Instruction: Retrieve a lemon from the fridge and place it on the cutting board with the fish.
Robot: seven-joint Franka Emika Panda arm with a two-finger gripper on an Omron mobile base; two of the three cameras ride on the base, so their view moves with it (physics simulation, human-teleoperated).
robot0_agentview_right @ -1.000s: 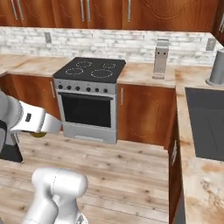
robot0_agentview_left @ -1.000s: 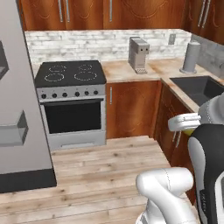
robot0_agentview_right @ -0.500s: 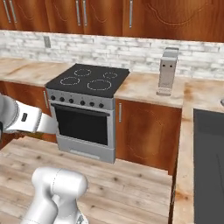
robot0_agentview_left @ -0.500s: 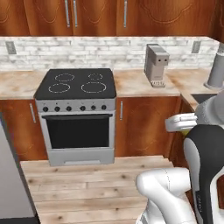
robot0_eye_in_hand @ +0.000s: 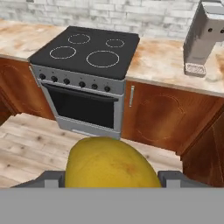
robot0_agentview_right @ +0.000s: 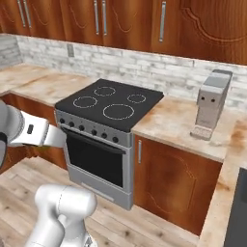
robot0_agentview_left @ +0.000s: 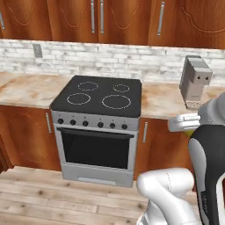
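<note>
No brand, label or legible writing appeared on anything. The hand view showed the lemon [robot0_eye_in_hand: 111, 162] held between the two fingers of the gripper [robot0_eye_in_hand: 111, 177], over the wooden floor [robot0_eye_in_hand: 30, 140] in front of the stove [robot0_eye_in_hand: 87, 65]. The left base view gave just a sliver of yellow lemon [robot0_agentview_left: 190, 130] under the white forearm. Both base views showed the upper cabinets [robot0_agentview_right: 120, 21] and a wall outlet [robot0_agentview_left: 38, 50]. A grey coffee machine [robot0_agentview_right: 210, 103] stood on the counter [robot0_agentview_right: 169, 123] right of the stove.
</note>
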